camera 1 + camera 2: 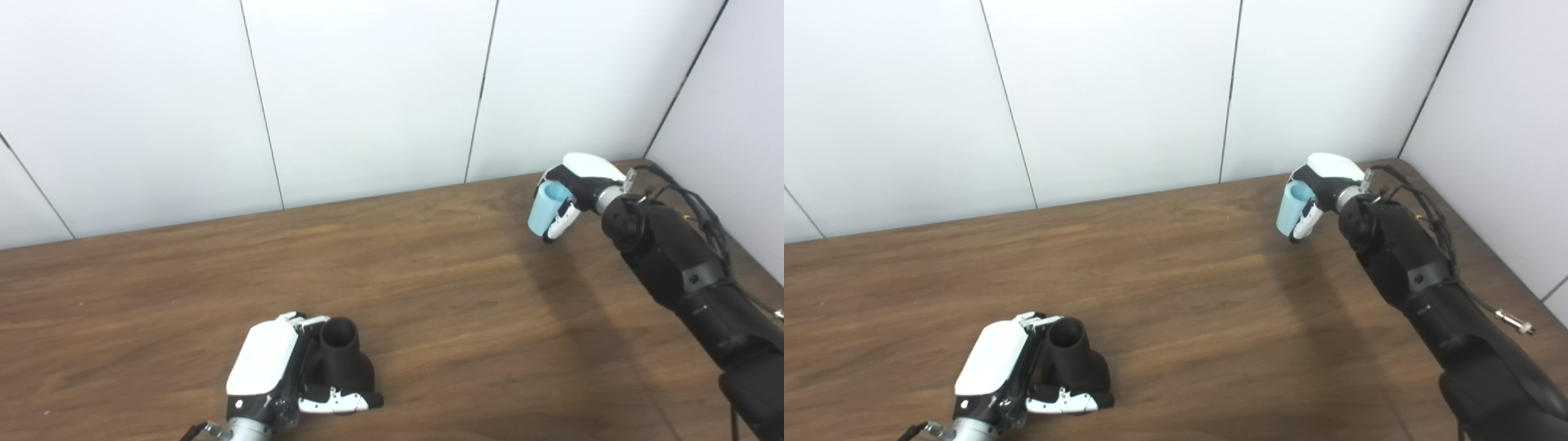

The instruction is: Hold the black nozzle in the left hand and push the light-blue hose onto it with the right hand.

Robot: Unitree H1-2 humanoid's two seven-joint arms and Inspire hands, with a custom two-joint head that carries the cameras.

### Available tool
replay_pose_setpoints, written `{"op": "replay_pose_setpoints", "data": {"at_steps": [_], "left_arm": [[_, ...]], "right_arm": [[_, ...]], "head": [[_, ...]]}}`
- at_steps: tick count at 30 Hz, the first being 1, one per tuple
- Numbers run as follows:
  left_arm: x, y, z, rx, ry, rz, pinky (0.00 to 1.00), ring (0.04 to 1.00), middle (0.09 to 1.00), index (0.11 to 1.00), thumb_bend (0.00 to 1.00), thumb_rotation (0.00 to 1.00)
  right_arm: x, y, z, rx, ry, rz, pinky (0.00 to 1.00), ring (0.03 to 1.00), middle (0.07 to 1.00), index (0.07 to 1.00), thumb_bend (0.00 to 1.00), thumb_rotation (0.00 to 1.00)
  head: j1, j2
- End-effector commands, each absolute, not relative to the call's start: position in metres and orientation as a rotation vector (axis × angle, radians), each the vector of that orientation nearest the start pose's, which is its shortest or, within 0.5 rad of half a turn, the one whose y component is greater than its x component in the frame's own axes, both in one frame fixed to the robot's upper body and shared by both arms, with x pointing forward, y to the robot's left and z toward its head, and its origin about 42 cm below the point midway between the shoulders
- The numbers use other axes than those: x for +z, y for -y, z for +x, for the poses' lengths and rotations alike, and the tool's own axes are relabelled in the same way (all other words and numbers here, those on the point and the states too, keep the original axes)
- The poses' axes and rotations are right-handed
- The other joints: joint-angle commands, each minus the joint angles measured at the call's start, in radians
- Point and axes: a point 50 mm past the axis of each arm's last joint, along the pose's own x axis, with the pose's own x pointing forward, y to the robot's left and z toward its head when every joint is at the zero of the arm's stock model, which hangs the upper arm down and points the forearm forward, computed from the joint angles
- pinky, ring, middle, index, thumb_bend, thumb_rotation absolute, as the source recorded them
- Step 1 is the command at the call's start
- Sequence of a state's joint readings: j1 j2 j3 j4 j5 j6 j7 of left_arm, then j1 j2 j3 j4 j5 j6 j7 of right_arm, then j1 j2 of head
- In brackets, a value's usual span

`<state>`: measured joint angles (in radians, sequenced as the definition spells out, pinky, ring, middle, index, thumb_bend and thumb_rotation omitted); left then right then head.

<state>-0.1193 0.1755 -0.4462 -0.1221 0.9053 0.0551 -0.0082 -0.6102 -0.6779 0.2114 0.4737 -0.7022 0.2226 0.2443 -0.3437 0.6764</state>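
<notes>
Upright black nozzle [343,361], mouth up, at near left; short light-blue hose [547,210] far right.

Bare test booth: white panel walls [367,92], wooden table [429,275]

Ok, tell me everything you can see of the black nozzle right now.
The black nozzle is matte, plastic-looking, with a round open tube mouth pointing up and slightly away, widening below into a broader flared body. It stands near the front of the wooden table, left of centre. The left hand is wrapped around it, fingers across its lower front. Its underside is hidden. The light-blue hose is far off in the right hand, not touching it.
</notes>
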Motion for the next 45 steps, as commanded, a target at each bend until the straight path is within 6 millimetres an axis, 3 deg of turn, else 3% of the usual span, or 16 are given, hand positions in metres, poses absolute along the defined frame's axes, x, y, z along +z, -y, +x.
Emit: {"op": "replay_pose_setpoints", "data": {"at_steps": [1, 7, 8, 9, 11, 20, 25, 30, 37, 41, 45], "left_arm": [[0.13, -0.145, 0.287, -0.368, 0.298, 1.115, 0.81, 0.621, 0.449, 0.515, 0.52, 0.0], [0.13, -0.143, 0.287, -0.37, 0.303, 1.124, 0.8, 0.619, 0.445, 0.517, 0.52, 0.0], [0.13, -0.143, 0.287, -0.371, 0.304, 1.127, 0.81, 0.621, 0.446, 0.517, 0.52, 0.0], [0.13, -0.143, 0.287, -0.37, 0.303, 1.127, 0.81, 0.622, 0.447, 0.517, 0.52, 0.0], [0.131, -0.143, 0.287, -0.37, 0.303, 1.128, 0.81, 0.627, 0.448, 0.515, 0.52, 0.0], [0.131, -0.141, 0.287, -0.373, 0.306, 1.127, 0.81, 0.626, 0.447, 0.514, 0.52, 0.0], [0.132, -0.14, 0.286, -0.373, 0.305, 1.122, 0.81, 0.622, 0.45, 0.513, 0.52, 0.0], [0.134, -0.137, 0.285, -0.373, 0.3, 1.119, 0.81, 0.623, 0.452, 0.512, 0.52, 0.0], [0.137, -0.129, 0.284, -0.382, 0.281, 1.114, 0.82, 0.636, 0.448, 0.512, 0.52, 0.0], [0.137, -0.124, 0.282, -0.38, 0.281, 1.12, 0.83, 0.639, 0.445, 0.514, 0.52, 0.0], [0.138, -0.119, 0.279, -0.378, 0.285, 1.125, 0.82, 0.643, 0.451, 0.511, 0.52, 0.0]], "right_arm": [[0.272, 0.428, 0.46, -0.078, -0.186, -1.419, 0.56, 0.581, 0.626, 0.628, 0.85, 0.07], [0.274, 0.428, 0.46, -0.1, -0.178, -1.415, 0.51, 0.522, 0.578, 0.614, 0.83, 0.03], [0.274, 0.427, 0.46, -0.104, -0.177, -1.417, 0.47, 0.495, 0.509, 0.57, 0.68, 0.02], [0.274, 0.427, 0.46, -0.11, -0.172, -1.42, 0.46, 0.482, 0.474, 0.547, 0.61, 0.01], [0.275, 0.427, 0.46, -0.117, -0.166, -1.421, 0.41, 0.451, 0.455, 0.508, 0.55, 0.0], [0.276, 0.422, 0.457, -0.118, -0.097, -1.43, 0.45, 0.439, 0.51, 0.473, 0.52, 0.0], [0.283, 0.417, 0.455, -0.117, -0.089, -1.416, 0.35, 0.383, 0.472, 0.532, 0.52, 0.0], [0.307, 0.395, 0.443, -0.104, -0.005, -1.431, 0.31, 0.37, 0.492, 0.55, 0.51, 0.0], [0.335, 0.351, 0.42, -0.059, 0.141, -1.442, 0.37, 0.39, 0.5, 0.495, 0.52, 0.0], [0.338, 0.332, 0.403, -0.036, 0.192, -1.43, 0.37, 0.379, 0.506, 0.522, 0.51, 0.0], [0.333, 0.316, 0.384, 0.035, 0.263, -1.407, 0.46, 0.394, 0.509, 0.49, 0.52, 0.0]], "head": [[0.002, 0.002], [0.003, 0.006], [0.003, 0.006], [0.004, 0.007], [0.004, 0.007], [0.008, 0.007], [0.029, 0.011], [0.065, 0.024], [0.133, 0.036], [0.167, 0.042], [0.21, 0.051]]}}
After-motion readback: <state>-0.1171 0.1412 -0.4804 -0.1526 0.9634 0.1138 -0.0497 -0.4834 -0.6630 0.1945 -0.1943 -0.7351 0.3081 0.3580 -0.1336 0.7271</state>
